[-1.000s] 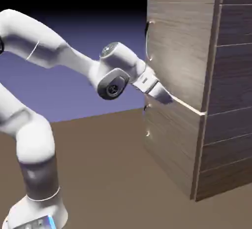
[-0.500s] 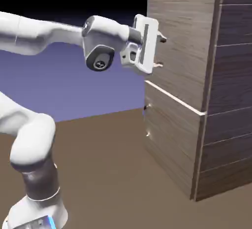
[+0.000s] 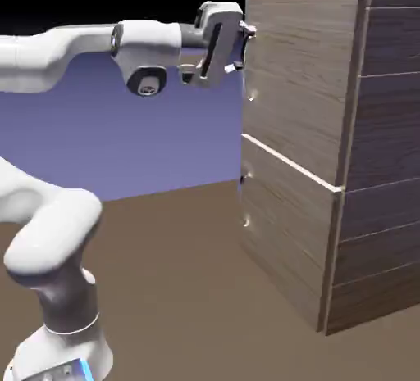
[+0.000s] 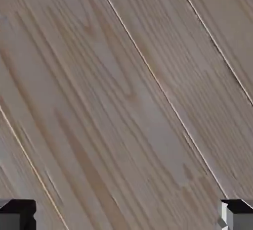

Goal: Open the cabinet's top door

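The cabinet (image 3: 392, 133) stands at the right of the exterior view, its front turned to the arm. The top door (image 3: 299, 84) lies flush with the front. Only the lower end of its small metal handle (image 3: 251, 97) shows at the door's left edge. My gripper (image 3: 243, 50) is up at that edge near the door's top corner, pointing at the panel. Its fingers are spread wide and hold nothing. In the hand view, slanted wood grain (image 4: 128, 95) fills the picture, and the gripper (image 4: 127, 218) shows both tips far apart with no handle between them.
The shorter lower door (image 3: 287, 232) sits under a pale seam, with its own small handle (image 3: 244, 199) at its left edge. The brown table (image 3: 180, 289) spreads in front of the cabinet. My arm's base (image 3: 57, 322) rises at the lower left.
The hand has risen from the seam between the two doors to the top door's upper left edge and turned to face the panel. The jaws stayed open.
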You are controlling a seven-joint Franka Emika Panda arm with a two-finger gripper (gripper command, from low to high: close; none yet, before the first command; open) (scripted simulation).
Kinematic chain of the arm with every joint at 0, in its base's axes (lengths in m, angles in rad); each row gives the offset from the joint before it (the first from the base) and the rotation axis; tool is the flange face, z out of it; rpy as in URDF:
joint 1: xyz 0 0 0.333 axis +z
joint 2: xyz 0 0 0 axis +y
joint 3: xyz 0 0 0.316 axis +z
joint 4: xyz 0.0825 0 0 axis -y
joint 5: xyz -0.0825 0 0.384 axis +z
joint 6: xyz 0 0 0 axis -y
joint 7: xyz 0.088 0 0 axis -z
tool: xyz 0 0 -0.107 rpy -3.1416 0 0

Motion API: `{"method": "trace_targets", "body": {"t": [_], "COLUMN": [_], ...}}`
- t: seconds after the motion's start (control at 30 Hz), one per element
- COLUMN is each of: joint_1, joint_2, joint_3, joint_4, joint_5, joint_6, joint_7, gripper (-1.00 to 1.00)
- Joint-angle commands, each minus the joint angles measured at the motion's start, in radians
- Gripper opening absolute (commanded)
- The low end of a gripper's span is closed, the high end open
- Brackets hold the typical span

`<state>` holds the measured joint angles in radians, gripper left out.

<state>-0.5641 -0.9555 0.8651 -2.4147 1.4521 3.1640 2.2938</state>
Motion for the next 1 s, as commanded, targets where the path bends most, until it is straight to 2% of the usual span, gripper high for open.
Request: {"method": "trace_targets", "body": {"t": [0.0,0.43,0.67,0.7,0.73,0.97], "joint_1": [-0.016,-0.224,-0.422,-0.422,-0.422,-0.294], "joint_2": [-0.011,-0.15,-0.2,-0.2,-0.2,-0.428], "joint_3": [0.024,0.336,0.382,0.382,0.382,0.23], "joint_4": [0.011,0.154,0.256,0.256,0.256,0.026], "joint_5": [0.041,0.564,0.627,0.627,0.627,0.692], "joint_6": [0.004,0.049,-0.058,-0.058,-0.058,-0.363], "joint_7": [0.044,0.603,0.604,0.604,0.604,0.604], "gripper": [0.0,0.0,0.0,-1.0,-1.0,-1.0]}}
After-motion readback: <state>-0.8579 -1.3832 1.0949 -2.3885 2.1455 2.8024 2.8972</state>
